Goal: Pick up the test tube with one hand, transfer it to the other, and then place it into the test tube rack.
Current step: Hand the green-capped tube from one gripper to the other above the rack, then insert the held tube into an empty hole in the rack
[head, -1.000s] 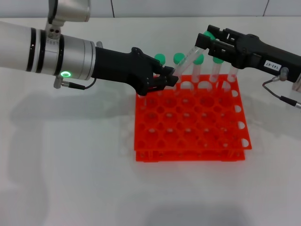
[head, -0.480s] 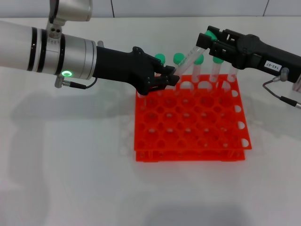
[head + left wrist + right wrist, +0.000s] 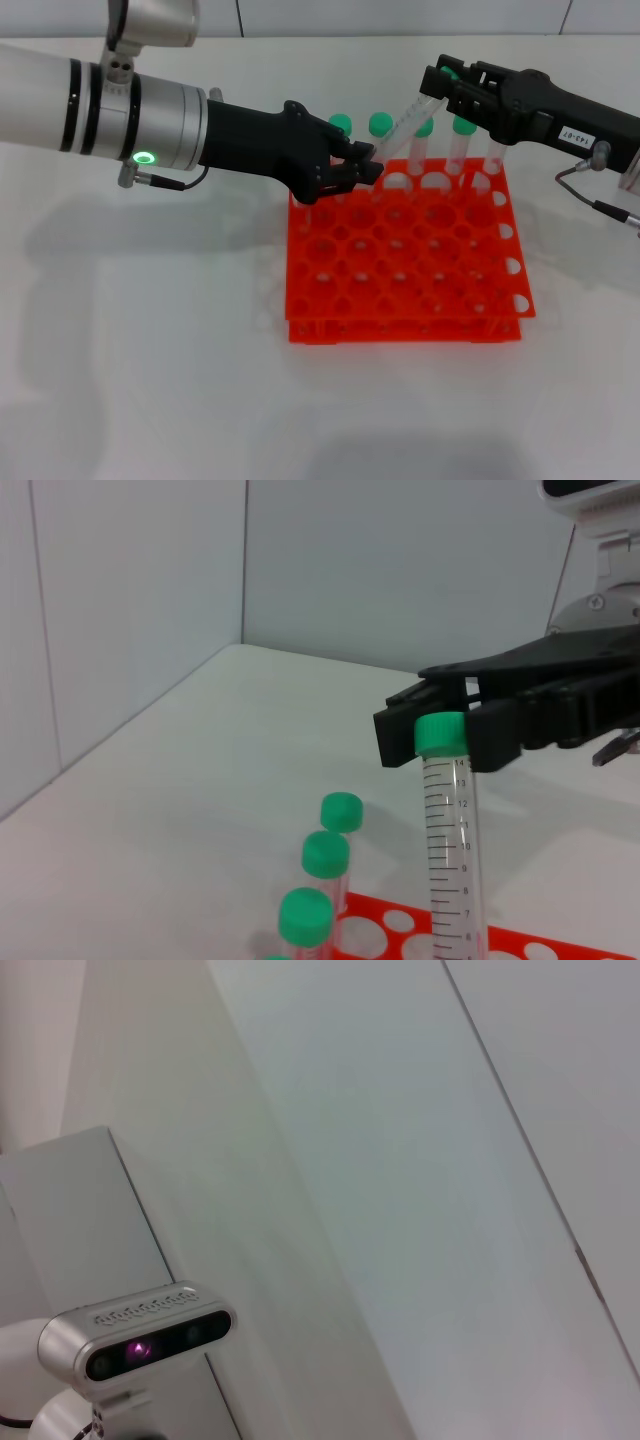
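The lower end of the slender clear plastic test tube with a green screw cap is hidden between the fingers of the black left hand on the silver-white arm with a green light, which is closed around it just above the back edge of the rack. The tube leans from that hand up toward the black right hand with a small white printed label, whose fingers bracket the green cap; in the left wrist view the cap sits between the two black fingers, which are still closing around it, though contact is hard to make out. The right wrist view shows neither hand nor tube, only a pale wall and a grey camera unit.

The bright orange-red square two-tiered plastic rack with a grid of round holes lies on the white table beneath both hands. Its back row, just behind and below the hands, holds several upright green-capped tubes; some are partly hidden by the hands, so their count is unclear. The holes nearer the front show nothing in them
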